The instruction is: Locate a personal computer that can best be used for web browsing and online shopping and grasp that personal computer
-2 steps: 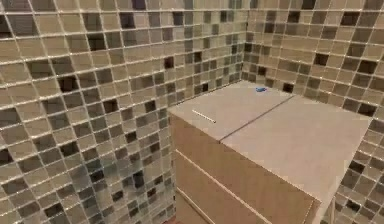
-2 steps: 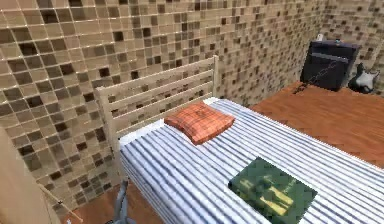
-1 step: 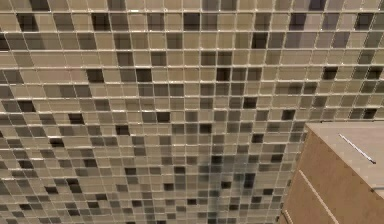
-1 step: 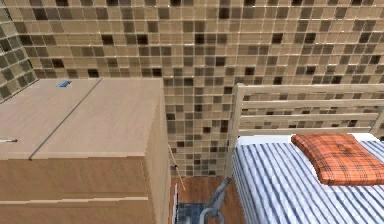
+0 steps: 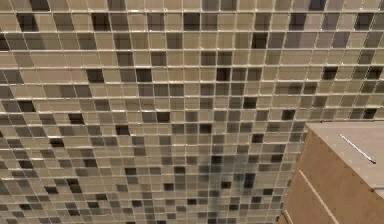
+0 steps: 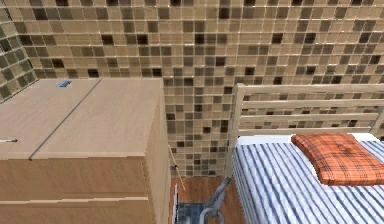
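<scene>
Nearest in the forward view, a wooden cabinet [image 5: 345, 170] fills the lower right corner, its flat top crossed by a thin pale line. Behind it runs a mosaic wall [image 5: 150, 100] of beige, brown and black tiles.

At the arm side view's left, the wooden cabinet [image 6: 90, 130] has a seam down its top and a small blue-and-white mark [image 6: 63, 84] near the far edge, too small to read. At the right is a bed [image 6: 285, 185] with a striped blue cover, an orange checked pillow [image 6: 340, 157] and a pale slatted headboard [image 6: 300, 105]. A blue-grey shape [image 6: 195, 213] sits low in the gap between them.

I cannot tell the claw's state, the arm's pose, or where the personal computer is.
</scene>
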